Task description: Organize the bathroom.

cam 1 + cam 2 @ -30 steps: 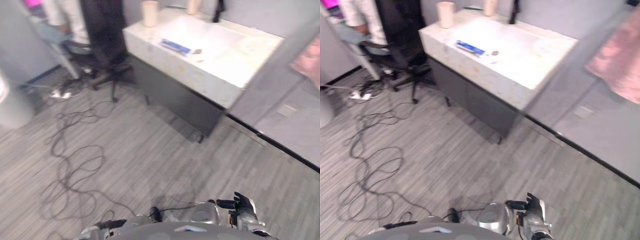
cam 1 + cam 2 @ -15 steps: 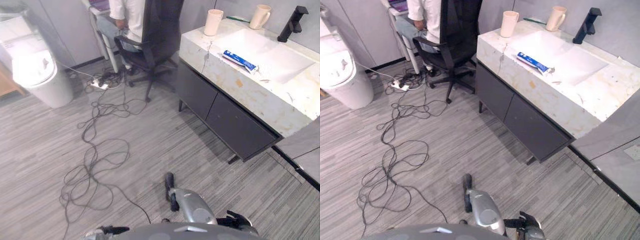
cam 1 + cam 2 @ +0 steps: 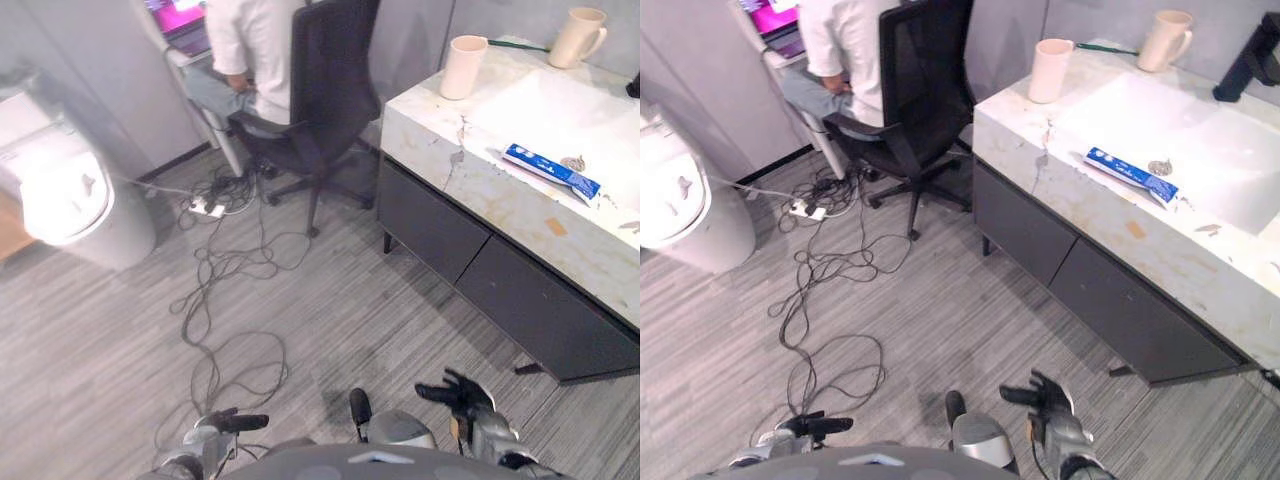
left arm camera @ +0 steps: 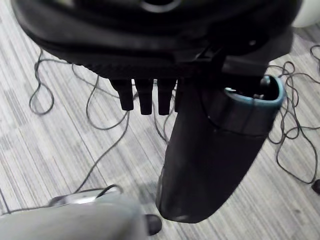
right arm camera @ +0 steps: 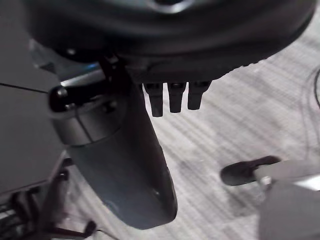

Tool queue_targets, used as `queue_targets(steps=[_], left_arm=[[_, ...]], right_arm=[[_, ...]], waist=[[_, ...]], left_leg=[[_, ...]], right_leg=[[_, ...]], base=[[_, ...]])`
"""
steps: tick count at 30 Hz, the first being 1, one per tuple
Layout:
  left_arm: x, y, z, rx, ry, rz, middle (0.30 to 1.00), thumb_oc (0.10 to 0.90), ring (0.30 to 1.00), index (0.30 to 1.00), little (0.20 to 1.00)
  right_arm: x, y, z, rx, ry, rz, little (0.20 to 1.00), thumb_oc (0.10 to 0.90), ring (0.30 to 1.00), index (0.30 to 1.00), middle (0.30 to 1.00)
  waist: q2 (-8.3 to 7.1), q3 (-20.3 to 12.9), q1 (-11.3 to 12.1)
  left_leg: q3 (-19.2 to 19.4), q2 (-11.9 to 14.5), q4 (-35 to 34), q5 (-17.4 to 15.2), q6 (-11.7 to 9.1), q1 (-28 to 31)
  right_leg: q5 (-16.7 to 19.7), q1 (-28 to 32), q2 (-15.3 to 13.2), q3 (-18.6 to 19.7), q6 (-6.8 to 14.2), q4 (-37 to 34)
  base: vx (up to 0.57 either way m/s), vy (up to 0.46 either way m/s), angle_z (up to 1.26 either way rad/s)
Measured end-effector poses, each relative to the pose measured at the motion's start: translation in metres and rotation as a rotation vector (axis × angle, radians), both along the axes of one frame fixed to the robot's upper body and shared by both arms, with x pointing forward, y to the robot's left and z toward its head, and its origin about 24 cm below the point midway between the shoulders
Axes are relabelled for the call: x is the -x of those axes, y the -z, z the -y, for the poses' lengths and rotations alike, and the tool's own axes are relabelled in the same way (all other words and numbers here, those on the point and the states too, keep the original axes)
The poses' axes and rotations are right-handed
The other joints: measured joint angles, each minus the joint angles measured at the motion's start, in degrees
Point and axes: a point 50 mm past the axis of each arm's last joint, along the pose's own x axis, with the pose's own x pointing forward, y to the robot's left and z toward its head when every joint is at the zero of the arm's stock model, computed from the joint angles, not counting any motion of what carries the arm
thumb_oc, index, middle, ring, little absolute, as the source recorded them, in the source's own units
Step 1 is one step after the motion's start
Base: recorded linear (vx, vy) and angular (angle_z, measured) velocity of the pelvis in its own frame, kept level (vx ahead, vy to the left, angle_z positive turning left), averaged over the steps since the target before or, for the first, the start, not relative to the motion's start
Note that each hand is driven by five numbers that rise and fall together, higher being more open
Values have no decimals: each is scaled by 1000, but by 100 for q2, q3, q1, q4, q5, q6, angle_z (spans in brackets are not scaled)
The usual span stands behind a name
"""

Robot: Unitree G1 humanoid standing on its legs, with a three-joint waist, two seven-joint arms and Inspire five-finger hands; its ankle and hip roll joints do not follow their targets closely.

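At far left I see a white toilet, then a person (image 3: 240, 45) in a black office chair (image 3: 320, 95) over tangled black cables on the grey plank floor (image 3: 90, 340). My left hand (image 3: 222, 424) hangs low, fingers straight in its wrist view; my right hand (image 3: 462, 395) likewise. Upper right, the marble vanity surface (image 3: 1200, 255) carries a beige cup (image 3: 1050, 70), a beige mug (image 3: 1164, 40), a blue toothpaste tube (image 3: 1130, 173); the right eye view adds a black tap (image 3: 1248, 60). Open floor lies before the dark cabinet (image 3: 1110, 290).
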Motion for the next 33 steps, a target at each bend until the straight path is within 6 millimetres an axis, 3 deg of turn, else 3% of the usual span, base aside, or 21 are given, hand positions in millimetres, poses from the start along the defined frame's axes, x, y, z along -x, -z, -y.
queue_targets(steps=[3,4,5,6,8,10,11,13,14,15,16,17,18,19,22,24,25,27,29,30,33], left_arm=[[-2,-2,-9,-31,14,-4,900,800,900,900,900],[-3,-3,-12,-47,42,-5,900,800,900,900,900],[-5,-4,-13,-52,45,4,900,800,900,900,900],[-4,-6,-20,-74,41,3,900,800,900,900,900],[-1,-8,-29,-103,38,-2,900,800,900,900,900],[-2,-8,-32,-114,57,2,900,800,900,900,900],[2,-6,-26,-95,71,8,900,800,900,900,900],[-1,-4,-16,-58,74,21,900,800,900,900,900],[-2,-3,-11,-44,71,17,900,800,900,900,900],[0,-2,-10,-33,72,12,900,800,900,900,900],[5,-1,-11,-27,68,-14,900,800,900,900,900],[4,-2,-15,-34,70,-18,900,800,900,900,900],[7,-3,-21,-57,95,-33,900,800,900,900,900],[8,-3,-22,-61,100,-39,900,800,900,900,900],[16,-2,-23,-70,93,-54,900,800,900,900,900],[11,-3,-23,-82,91,-26,900,800,900,900,900],[12,-2,-22,-84,88,-29,900,800,900,900,900],[4,-2,-17,-74,84,-17,900,800,900,900,900],[-6,-4,-11,-58,87,36,900,800,900,900,900],[-7,-4,-10,-57,87,49,900,800,900,900,900],[-5,-3,-9,-40,31,50,900,800,900,900,900]], right_arm=[[-9,-4,0,6,-11,40,900,800,900,900,900],[-16,-8,2,14,-13,58,900,800,900,900,900],[-18,-9,3,19,-14,61,900,800,900,900,900],[-22,-10,0,13,-13,71,900,800,900,900,900],[-5,1,-7,2,10,5,900,800,900,900,900],[20,12,-11,-6,39,-75,900,800,900,900,900],[30,15,-7,9,55,-119,900,800,900,900,900],[35,14,2,36,68,-135,900,800,900,900,900],[39,12,14,69,91,-141,900,800,900,900,900],[43,13,15,74,102,-150,900,800,900,900,900],[41,11,15,82,97,-139,900,800,900,900,900],[40,12,10,70,92,-127,900,800,900,900,900],[32,12,-1,30,76,-99,900,800,900,900,900],[31,13,-5,19,61,-93,900,800,900,900,900],[39,17,-14,-8,48,-108,900,800,900,900,900],[43,18,-13,-6,47,-117,900,800,900,900,900],[43,18,-13,-5,48,-117,900,800,900,900,900],[58,21,-10,4,62,-158,900,800,900,900,900],[73,24,-6,13,76,-216,900,800,900,900,900],[75,24,-7,14,78,-223,900,800,900,900,900],[62,20,-2,38,45,-191,900,800,900,900,900]], waist=[[-20,-2,6],[170,-67,62],[226,-73,69],[205,-57,138],[-79,5,212],[-383,36,231],[-401,17,345],[-221,22,306],[26,50,217],[118,-4,236],[166,-64,274],[101,-39,217],[114,39,219],[119,60,170],[40,30,189],[-129,39,272],[-153,32,293],[-177,67,101],[-158,84,152],[-208,110,256],[-276,111,420]], left_leg=[[-285,509,-2046,280,397,-25],[-581,674,-3100,595,507,137],[-661,795,-3392,754,443,174],[-481,834,-3480,1405,379,262],[278,762,-3149,1123,284,581],[-220,519,-1762,577,437,123],[-831,367,-1838,425,529,28],[-1022,509,-2307,477,516,-63],[-980,679,-2591,630,516,-80],[-812,706,-2665,1009,451,43],[-535,705,-2898,1212,624,190],[-411,675,-2867,1145,621,248],[58,762,-3026,1174,680,411],[243,797,-3112,1217,674,515],[990,785,-3486,1090,589,862],[1307,763,-3521,1021,546,952],[1362,792,-3504,1025,560,953],[1128,935,-3333,930,440,935],[895,1050,-2955,789,316,931],[882,1093,-2605,743,250,892],[498,1220,-399,727,-19,-35]], right_leg=[[-307,-286,-8,390,122,652],[-476,-672,170,509,231,1094],[-612,-893,311,429,304,1338],[-925,-1091,330,334,323,1629],[-1220,-973,100,-32,331,1772],[-1094,-606,-61,430,320,1440],[-887,-417,-94,846,339,1153],[-754,-330,-35,1024,457,907],[-853,-327,76,1108,619,932],[-961,-437,46,1106,655,1097],[-1052,-626,-161,717,836,1433],[-932,-844,-277,553,954,1769],[-980,-1423,-287,105,1240,2611],[-997,-1559,-310,-139,1243,2708],[-985,-1567,-661,-1244,1277,1788],[-776,-1460,-863,-1817,1401,1077],[-571,-1409,-847,-1950,1404,922],[-105,-1024,-588,-1727,1234,548],[-160,-760,-458,-1702,972,480],[-224,-625,-434,-1666,874,454],[-318,-170,-392,-1480,667,-3]], base=[[307,185,-139],[279,140,-137],[284,131,-159],[326,137,-185],[412,226,-176],[285,239,-109],[214,205,-122],[201,211,-115],[140,158,-107],[229,221,-163],[210,153,-165],[295,146,-187],[219,30,-128],[236,-30,-160],[245,-80,-122],[247,-128,-91],[281,-180,-65],[243,-174,43],[150,-131,64],[190,-126,11],[174,-51,-12]])
